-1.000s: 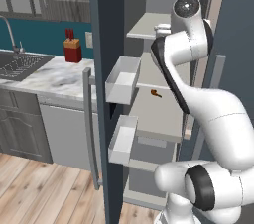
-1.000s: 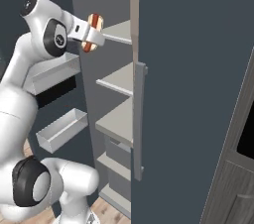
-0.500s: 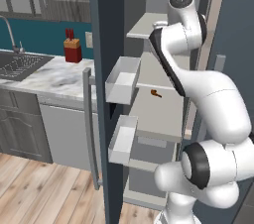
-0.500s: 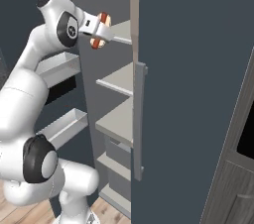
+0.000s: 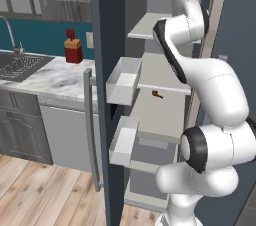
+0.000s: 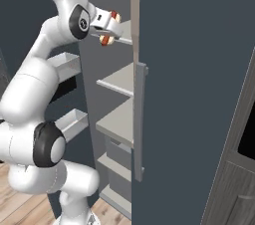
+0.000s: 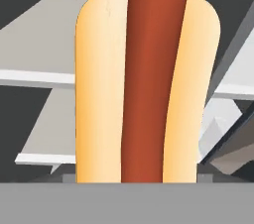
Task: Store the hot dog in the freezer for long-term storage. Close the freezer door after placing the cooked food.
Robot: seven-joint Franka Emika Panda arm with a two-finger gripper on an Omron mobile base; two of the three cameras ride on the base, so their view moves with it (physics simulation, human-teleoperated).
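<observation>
Up at the top freezer [image 6: 117, 77] shelf's near edge, the hot dog [image 6: 109, 28] is held clamped in the gripper [image 6: 110, 28], and should be carried further in over the shelf before being lowered and released gently.

Flat, even rendered light with soft shadows under the pale grey freezer shelves [image 6: 119, 77], no glare or blur, though the compartment darkens toward twelve o'clock.

No text, label, brand, number or sign can be read anywhere.
</observation>
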